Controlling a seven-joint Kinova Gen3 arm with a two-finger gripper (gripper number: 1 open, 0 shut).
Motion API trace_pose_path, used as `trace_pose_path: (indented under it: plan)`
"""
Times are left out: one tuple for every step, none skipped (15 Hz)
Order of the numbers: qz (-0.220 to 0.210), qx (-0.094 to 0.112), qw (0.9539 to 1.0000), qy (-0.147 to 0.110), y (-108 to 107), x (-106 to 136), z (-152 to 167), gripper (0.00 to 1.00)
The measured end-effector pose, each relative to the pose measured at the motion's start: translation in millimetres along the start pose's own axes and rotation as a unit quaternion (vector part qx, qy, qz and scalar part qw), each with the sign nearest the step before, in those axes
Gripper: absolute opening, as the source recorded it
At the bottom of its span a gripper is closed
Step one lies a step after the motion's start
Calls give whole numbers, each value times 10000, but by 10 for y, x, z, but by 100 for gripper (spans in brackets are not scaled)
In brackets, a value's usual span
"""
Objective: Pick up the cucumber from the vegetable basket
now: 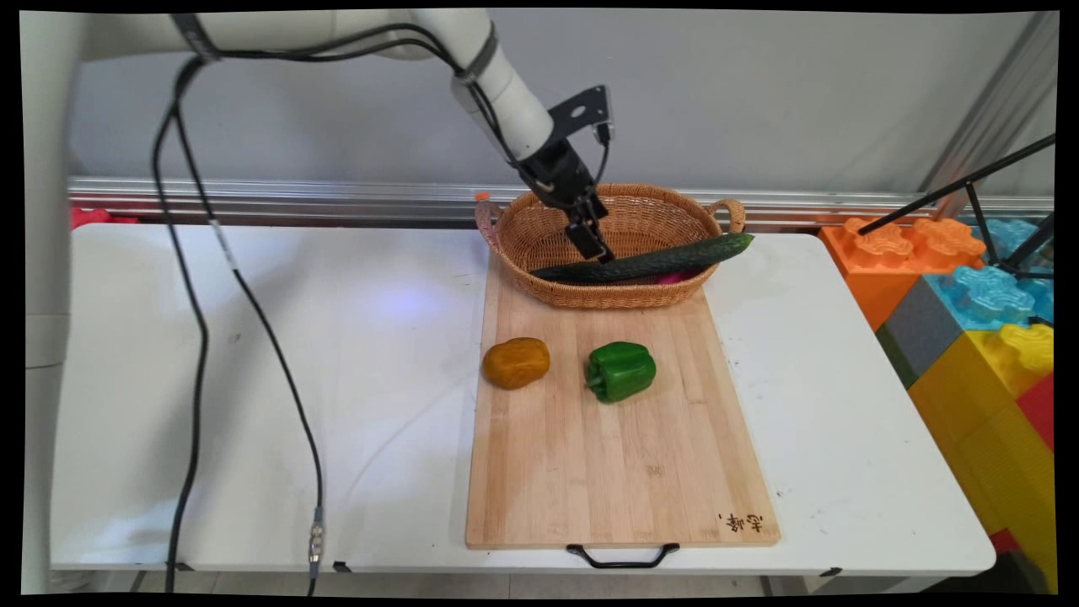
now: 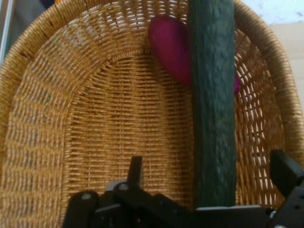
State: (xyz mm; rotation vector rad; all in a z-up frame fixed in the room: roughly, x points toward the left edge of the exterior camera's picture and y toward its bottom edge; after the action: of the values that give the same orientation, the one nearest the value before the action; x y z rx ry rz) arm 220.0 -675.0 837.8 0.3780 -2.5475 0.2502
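The long dark green cucumber lies across the wicker basket, its long axis running roughly left to right along the basket's near side, tilted slightly: the right end rises and pokes out over the rim near the right handle, the left end sits lower, inside the near wall. Under it a magenta object shows, lying on the basket's floor. The hand reaches down into the basket just above the cucumber's left half; seen from the hand itself, the fingers stand spread wide with the cucumber running between them, not pinched. The basket sits at the far end of a wooden cutting board on the white counter. Nearer on the board lie an orange-brown potato and, just right of it, a green bell pepper, apart from each other. Coloured toy blocks stand off the counter's right end.
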Motion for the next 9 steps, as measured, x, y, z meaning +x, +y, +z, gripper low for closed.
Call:
trace_pose_path:
  plan:
    - [-18,-48,10000,-24,-25,11,75,100]
    - [-33,-89,9999,-42,-42,21,135,100]
    - [-52,-128,9999,-57,-56,28,190,100]
    - [-64,-153,9998,-68,-64,33,227,100]
    - [-83,-186,9998,-83,-79,41,287,100]
    - [-98,-211,9997,-94,-90,47,334,100]
    - [-113,-234,9996,-104,-100,52,377,100]
    - [-126,-257,9995,-115,-111,56,422,100]
    - [-132,-277,9994,-128,-119,61,462,100]
